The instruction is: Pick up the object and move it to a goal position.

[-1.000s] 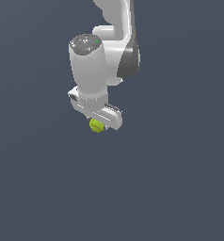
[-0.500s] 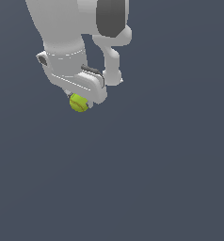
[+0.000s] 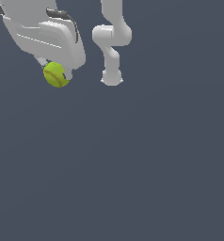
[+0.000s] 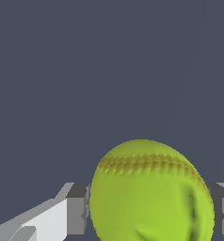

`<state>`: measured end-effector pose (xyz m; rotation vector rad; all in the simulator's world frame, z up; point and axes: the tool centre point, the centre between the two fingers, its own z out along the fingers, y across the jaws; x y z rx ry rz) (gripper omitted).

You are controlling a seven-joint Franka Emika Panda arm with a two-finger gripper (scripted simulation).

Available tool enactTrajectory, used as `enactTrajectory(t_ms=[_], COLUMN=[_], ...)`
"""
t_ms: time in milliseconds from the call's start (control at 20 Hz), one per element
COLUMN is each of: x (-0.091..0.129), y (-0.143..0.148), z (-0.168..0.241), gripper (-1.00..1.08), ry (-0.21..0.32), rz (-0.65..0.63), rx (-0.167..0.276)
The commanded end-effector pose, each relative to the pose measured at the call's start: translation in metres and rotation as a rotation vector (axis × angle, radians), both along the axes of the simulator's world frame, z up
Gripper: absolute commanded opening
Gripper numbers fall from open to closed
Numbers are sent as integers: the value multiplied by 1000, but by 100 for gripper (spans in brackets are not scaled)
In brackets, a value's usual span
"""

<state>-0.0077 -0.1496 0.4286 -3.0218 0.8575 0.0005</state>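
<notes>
Yellow-green ball point(image 3: 55, 75) with thin reddish-brown stitched seam lines hangs at the tip of the gripper point(image 3: 55, 74), in the upper part of the exterior view, toward that view's left. Most of its round body shows below the white hand housing point(image 3: 45, 40), and a curved seam crosses its lower face. The fingers are largely hidden behind the housing and the ball, with only small pale pieces showing just beside the ball, at its upper left and at its right in the exterior view. The ball is clamped there and lifted clear of the plain dark grey-blue ground point(image 3: 132, 164). To the exterior view's right of the hand, apart from it, stands the white column of the arm base point(image 3: 112, 42), ending in a round foot on the ground.

In the wrist view the ball point(image 4: 151, 193) fills much of the frame close to the camera, a stitched seam arching across its upper part. A grey finger pad point(image 4: 77, 209) touches one side of it and a second pad point(image 4: 223, 207) touches the opposite side, so the gripper point(image 4: 149, 209) is closed around the ball. Behind it lies only the flat grey-blue ground point(image 4: 85, 70).
</notes>
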Motion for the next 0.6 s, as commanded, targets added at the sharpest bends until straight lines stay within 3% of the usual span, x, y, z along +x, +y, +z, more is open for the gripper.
enactTrajectory(t_ms=[0, 550], x=[-1, 0], y=[-8, -26], z=[19, 59], gripper=[-100, -100], ry=[0, 0], rz=[1, 2], rx=[0, -1])
